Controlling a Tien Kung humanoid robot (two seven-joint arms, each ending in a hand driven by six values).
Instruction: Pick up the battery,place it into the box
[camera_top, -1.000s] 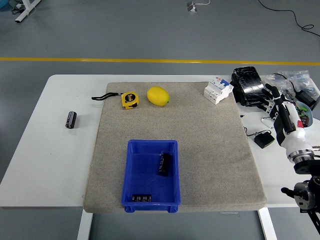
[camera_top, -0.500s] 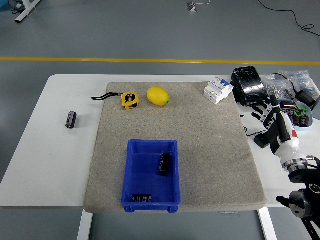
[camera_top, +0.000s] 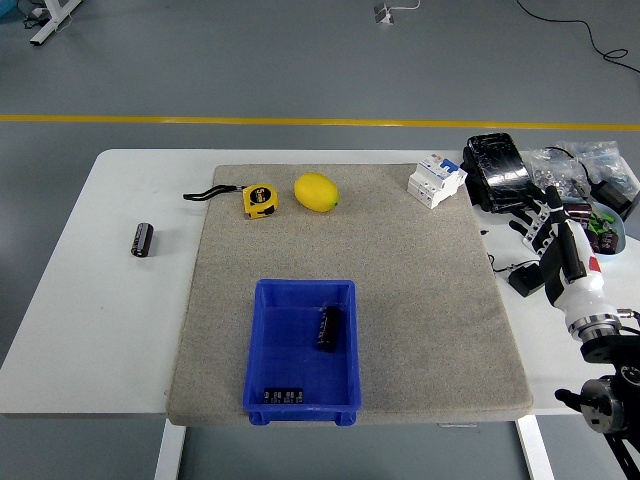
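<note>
A black battery (camera_top: 329, 328) lies inside the blue box (camera_top: 270, 362), which stands on the grey mat near the table's front edge. A second black battery (camera_top: 142, 239) rests on the bare white table at the far left. My right hand (camera_top: 545, 222) hovers over the table's right side, well away from the box, with its fingers spread and nothing held. The left arm does not show.
A yellow tape measure (camera_top: 259, 199) and a lemon (camera_top: 316, 192) lie at the back of the grey mat (camera_top: 430, 300). A white circuit breaker (camera_top: 436, 180), a black pack (camera_top: 497, 170), a small black adapter (camera_top: 524, 280) and cable clutter crowd the right edge.
My right arm dropped back toward the lower left and then edged slightly up and right. The batteries and box have not moved.
</note>
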